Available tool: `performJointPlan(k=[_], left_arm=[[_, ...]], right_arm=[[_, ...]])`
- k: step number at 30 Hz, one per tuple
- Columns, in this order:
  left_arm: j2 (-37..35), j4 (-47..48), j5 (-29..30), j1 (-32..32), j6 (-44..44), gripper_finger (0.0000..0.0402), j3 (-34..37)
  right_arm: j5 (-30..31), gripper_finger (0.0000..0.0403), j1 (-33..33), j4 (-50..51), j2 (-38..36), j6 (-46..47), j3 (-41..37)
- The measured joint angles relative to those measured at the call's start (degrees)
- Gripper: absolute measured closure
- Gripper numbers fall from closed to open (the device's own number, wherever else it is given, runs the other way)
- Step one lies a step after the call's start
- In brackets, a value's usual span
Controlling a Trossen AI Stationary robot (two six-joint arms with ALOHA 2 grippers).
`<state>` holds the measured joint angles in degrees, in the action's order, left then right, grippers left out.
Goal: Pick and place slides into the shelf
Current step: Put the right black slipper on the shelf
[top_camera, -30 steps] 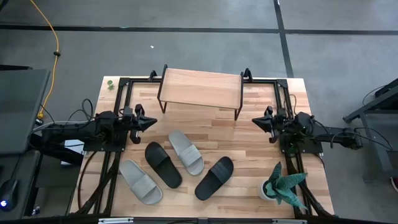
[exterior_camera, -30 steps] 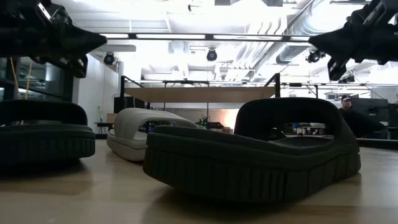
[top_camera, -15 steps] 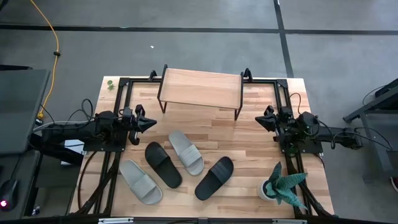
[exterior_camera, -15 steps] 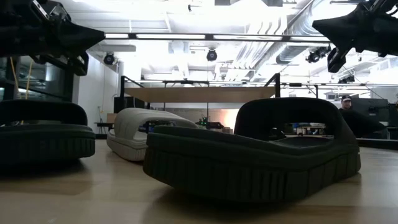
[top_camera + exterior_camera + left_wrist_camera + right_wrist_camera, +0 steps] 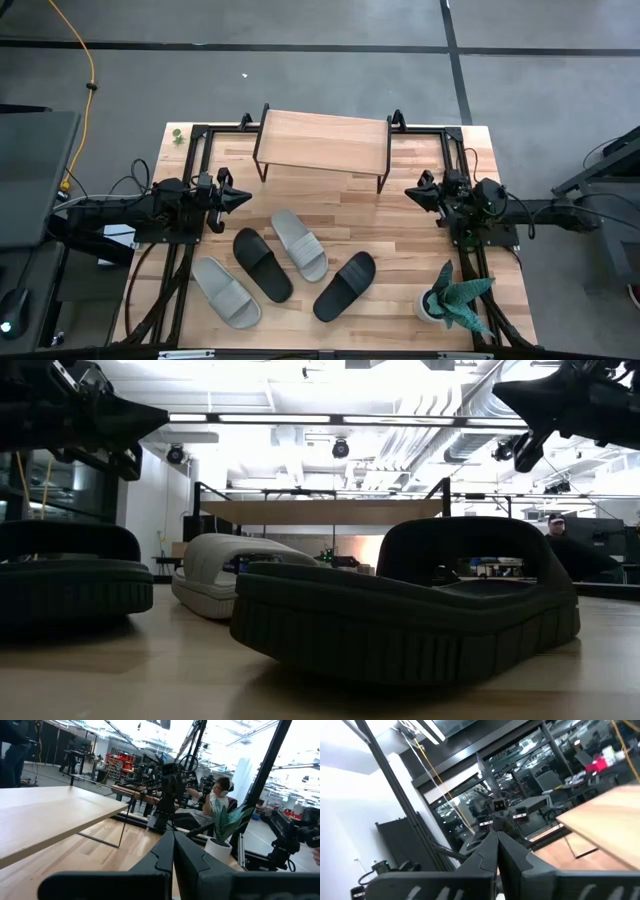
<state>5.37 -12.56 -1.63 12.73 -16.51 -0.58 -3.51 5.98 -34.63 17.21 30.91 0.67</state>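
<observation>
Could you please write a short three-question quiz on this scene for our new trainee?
1. True or false: the shelf has no slide on it.
2. How many slides lie on the table? A) two B) three C) four
3. Fill in: the left tool and the right tool are both ____ and hold nothing.

Key: 1 true; 2 C, namely two black slides and two grey-green slides; 3 shut.
</observation>
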Motion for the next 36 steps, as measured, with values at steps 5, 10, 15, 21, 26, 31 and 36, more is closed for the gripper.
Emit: performJointPlan(k=[5, 10, 15, 21, 26, 31, 36], left_arm=[[0.0, 0.0, 0.11, 0.0, 0.0, 0.0401, 0.0], [0.0, 0.02, 0.11, 0.0, 0.0, 0.0401, 0.0], [0.0, 0.01, 0.13, 0.0, 0.22, 0.0401, 0.0], [0.0, 0.58, 0.11, 0.0, 0.22, 0.0401, 0.0], [0.0, 1.6, -0.76, 0.0, -0.31, 0.0401, 0.0], [0.02, 4.35, -0.74, 0.0, -0.44, 0.0401, 0.0], [0.02, 4.66, -0.99, 0.0, -0.48, 0.0401, 0.0]], right_arm=[[0.01, 0.0403, -0.01, -3.82, 7.14, 2.78, 0.22], [0.0, 0.0403, -0.06, -2.89, 15.75, 5.09, 4.28], [-0.66, 0.0403, -2.04, -1.33, 26.71, 4.85, 9.88], [-4.01, 0.0403, -4.47, 0.67, 38.59, 4.54, 16.95], [-5.88, 0.0403, -5.81, 5.98, 46.85, 5.12, 21.34], [-10.9, 0.0403, -7.78, 11.33, 52.08, 8.02, 24.3], [-12.01, 0.0403, -9.29, 18.09, 52.63, 10.89, 26.38]])
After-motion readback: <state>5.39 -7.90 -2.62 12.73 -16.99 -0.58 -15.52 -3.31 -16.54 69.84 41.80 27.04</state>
